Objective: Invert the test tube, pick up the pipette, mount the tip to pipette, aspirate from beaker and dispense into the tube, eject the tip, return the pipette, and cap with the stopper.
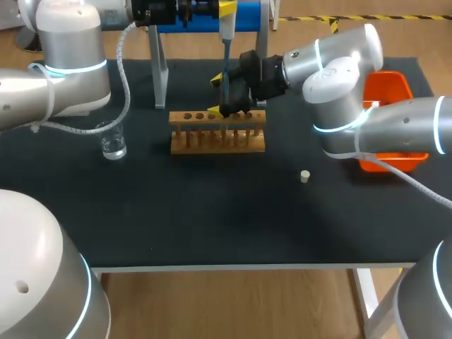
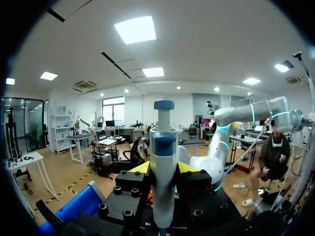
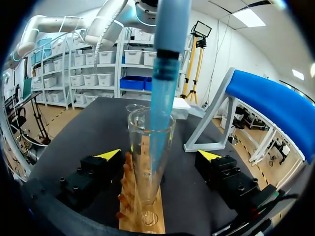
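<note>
- In the head view, the table was black and flat.
- A wooden rack stood near the middle of it.
- A glass beaker stood to the left of the rack, well apart from it.
- A small pale stopper lay alone on the table, to the right of the rack.
- An orange bin sat at the right edge, partly behind my right arm.
- A stand with grey legs and a blue bar on top stood at the back.
- The left pincer was up high over the rack with the pipette. The pipette's blue tip pointed straight down.
- The right pincer was at the rack and hid the spot under the tip.
- The left wrist view showed no table. It showed the left pincer closed on the pipette, with a yellow finger touching each side.
- Only the right wrist view showed the test tube. It stood upright in the rack with its open end up, and the blue tip went down inside it.
- The right pincer's fingers were spread wide on both sides of the test tube and did not touch it, so it held nothing.
</note>
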Robot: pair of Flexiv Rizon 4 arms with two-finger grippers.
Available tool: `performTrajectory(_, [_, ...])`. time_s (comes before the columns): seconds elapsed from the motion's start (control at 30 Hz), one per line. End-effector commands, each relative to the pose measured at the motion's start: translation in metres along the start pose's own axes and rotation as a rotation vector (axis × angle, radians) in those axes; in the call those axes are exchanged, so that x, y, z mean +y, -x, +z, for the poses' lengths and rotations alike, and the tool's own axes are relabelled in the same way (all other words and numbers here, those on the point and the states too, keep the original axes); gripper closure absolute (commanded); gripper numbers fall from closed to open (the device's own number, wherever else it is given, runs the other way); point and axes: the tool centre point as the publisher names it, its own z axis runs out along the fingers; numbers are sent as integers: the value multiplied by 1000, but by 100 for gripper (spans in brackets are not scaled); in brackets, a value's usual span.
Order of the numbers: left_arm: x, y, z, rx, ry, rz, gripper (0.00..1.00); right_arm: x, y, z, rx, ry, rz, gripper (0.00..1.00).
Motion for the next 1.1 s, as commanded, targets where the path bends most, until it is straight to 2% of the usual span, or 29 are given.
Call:
performTrajectory(0.03, [-7,-3,0,-6,13,2,100,0,0,-1,2,-2,0,0])
performTrajectory(0.77, [-40,-11,8,-11,66,50,100,0,0,-1,2,-2,0,0])
performTrajectory(1.1, [-58,-24,10,-15,83,87,100,0,0,-1,2,-2,0,0])
